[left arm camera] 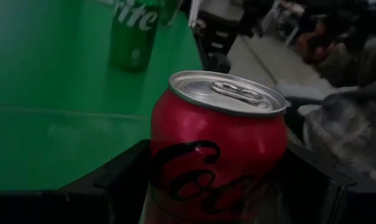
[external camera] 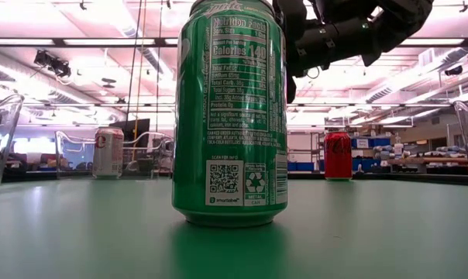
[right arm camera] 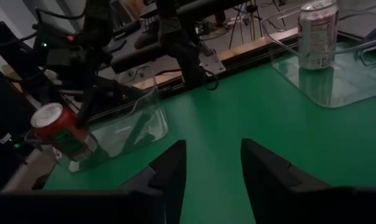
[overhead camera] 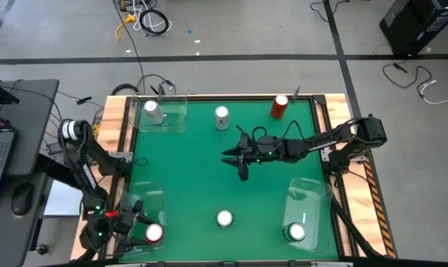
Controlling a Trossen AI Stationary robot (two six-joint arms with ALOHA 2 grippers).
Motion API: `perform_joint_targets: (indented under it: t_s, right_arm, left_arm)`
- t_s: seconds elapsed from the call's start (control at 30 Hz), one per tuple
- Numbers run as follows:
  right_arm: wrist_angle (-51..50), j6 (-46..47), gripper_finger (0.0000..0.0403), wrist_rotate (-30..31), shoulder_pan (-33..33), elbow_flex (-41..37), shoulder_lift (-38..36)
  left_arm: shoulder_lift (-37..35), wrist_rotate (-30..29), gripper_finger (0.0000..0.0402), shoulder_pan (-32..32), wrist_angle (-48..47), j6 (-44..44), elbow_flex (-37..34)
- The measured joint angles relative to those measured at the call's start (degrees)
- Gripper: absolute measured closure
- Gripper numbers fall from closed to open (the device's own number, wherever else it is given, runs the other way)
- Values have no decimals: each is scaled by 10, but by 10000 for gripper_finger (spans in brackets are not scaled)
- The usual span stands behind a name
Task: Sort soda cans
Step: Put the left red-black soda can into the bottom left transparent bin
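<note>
red can at risk of tipping in the near-left bin

the most likely fault is judged to be at the left claw [overhead camera: 146,230], low over the near-left bin [overhead camera: 139,196]. its fingers stand wide on either side of a red can [left arm camera: 219,149]; whether the can is actually gripped or only straddled cannot be told. if the claw is lifted off-centre, the can could be caught by a finger and knocked over, or dragged against the bin wall.

a second risk is seen at the right claw [overhead camera: 235,157], hovering over mid-worktop [overhead camera: 187,170], part open and holding nothing. a careless sweep toward any can could topple it, since all are tall and narrow.

the cans are small upright cylinders with silver tops. a silver can [overhead camera: 153,111] stands in the far-left bin [overhead camera: 181,111], another silver can [overhead camera: 222,116] is on the worktop just beside it, and a second red can [overhead camera: 280,105] is at the far edge. a green can [overhead camera: 224,218] stands at the near middle, and another green can [overhead camera: 297,232] is in the near-right bin [overhead camera: 307,191].
</note>
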Motion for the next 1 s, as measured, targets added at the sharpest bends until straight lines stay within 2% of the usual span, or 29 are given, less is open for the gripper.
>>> perform_joint_targets:
  t_s: [0.33, 0.6, 1.0]
  right_arm:
    - [1, 4, 263, 2, 0, 0, 0]
    - [1, 3, 263, 2, 0, 0, 0]
    - [1, 1, 263, 2, 0, 0, 0]
  left_arm:
    - [27, -13, 106, 2, 40, 2, 1]
    - [28, -4, 50, 8, 42, -13, 1]
    - [29, 5, 41, 10, 53, -27, 3]
